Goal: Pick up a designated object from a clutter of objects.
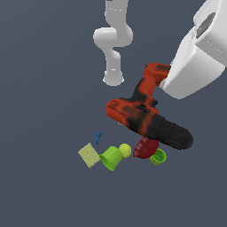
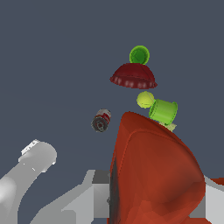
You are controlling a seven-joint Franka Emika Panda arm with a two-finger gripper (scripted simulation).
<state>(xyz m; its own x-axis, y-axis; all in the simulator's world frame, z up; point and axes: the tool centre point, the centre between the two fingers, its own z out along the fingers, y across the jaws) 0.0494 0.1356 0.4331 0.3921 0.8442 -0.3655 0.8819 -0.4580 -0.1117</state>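
The red-orange and black drill [image 1: 142, 113] hangs in the air above the clutter, black chuck towards the exterior view's right, handle pointing up to my white hand [image 1: 195, 62]. My gripper [image 2: 153, 203] is shut on the drill's handle end; its red body [image 2: 153, 170] fills the near part of the wrist view between the grey fingers [image 2: 94, 194]. In the exterior view the fingers are hidden behind the hand.
On the floor below lie a dark red bowl [image 1: 145, 148], two lime green cups [image 1: 111, 158] [image 1: 158, 156], a yellow-green ball [image 1: 125, 150], a pale green sponge [image 1: 89, 155] and a tiny blue piece [image 1: 98, 137]. A small can [image 2: 101, 120] lies apart. The arm's base [image 1: 113, 77] stands behind.
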